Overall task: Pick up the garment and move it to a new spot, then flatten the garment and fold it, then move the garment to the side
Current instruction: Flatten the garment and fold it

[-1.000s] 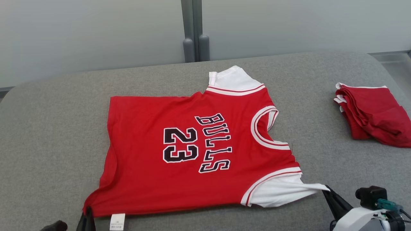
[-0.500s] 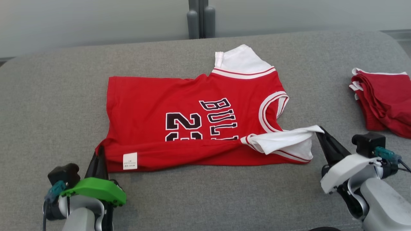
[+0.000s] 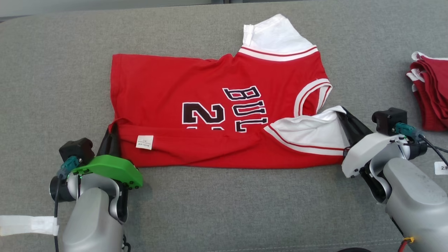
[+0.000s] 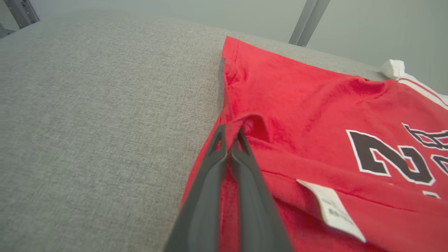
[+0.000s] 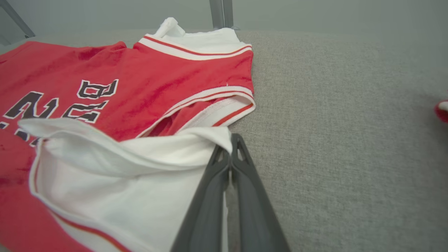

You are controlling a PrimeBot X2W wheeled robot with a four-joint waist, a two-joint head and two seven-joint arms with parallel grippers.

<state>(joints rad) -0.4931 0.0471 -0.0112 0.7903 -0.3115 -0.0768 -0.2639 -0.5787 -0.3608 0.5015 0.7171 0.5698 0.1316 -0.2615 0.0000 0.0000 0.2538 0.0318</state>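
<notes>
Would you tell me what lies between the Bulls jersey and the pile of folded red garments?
In the head view: bare grey cushion, plus the right end effector shut on the white sleeve of the jersey.

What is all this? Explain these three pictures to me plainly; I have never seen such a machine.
This is a two-armed robot at a grey padded surface. The wide picture looks down from its head; the other two look along each gripper's dark fingers from a wrist camera. A red jersey lies there, its near edge doubled over the front. The left gripper is shut on its hem corner, the right gripper on its white sleeve. A stack of red garments lies at the right.
</notes>
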